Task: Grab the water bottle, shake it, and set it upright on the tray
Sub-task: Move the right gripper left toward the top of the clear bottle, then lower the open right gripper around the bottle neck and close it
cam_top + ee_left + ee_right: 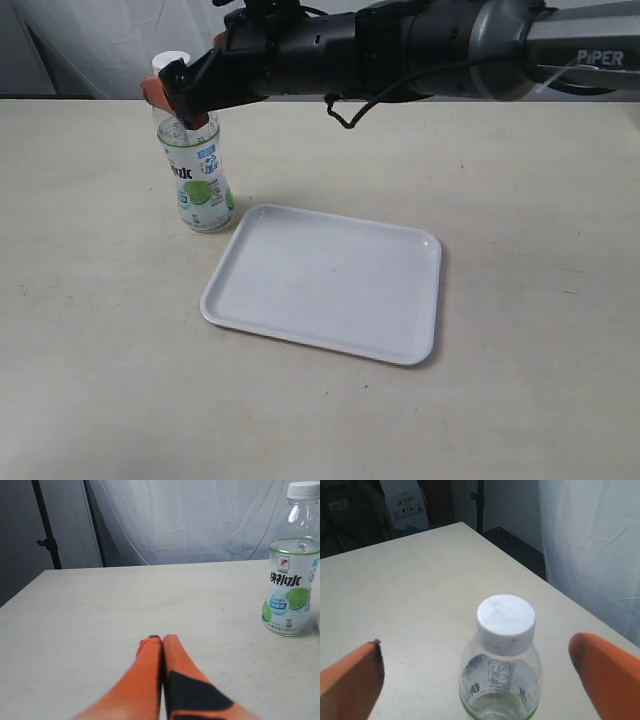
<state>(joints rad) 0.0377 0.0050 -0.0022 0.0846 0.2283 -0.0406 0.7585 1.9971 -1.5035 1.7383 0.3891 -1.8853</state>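
Note:
The water bottle (200,185) stands upright on the table, just off the far left corner of the white tray (215,305). It has a white cap and a lime label. My right gripper (178,100) reaches across from the right and sits at the bottle's neck. In the right wrist view the right gripper (476,647) is open, with an orange finger on each side of the bottle (506,622) and neither touching it. My left gripper (161,639) is shut and empty, well above the table, with the bottle (292,590) off to one side.
A white curtain (200,520) hangs behind the table. A black stand (47,535) is beyond the table's edge. A cardboard box (405,502) stands on the floor past the table corner. The tray holds nothing.

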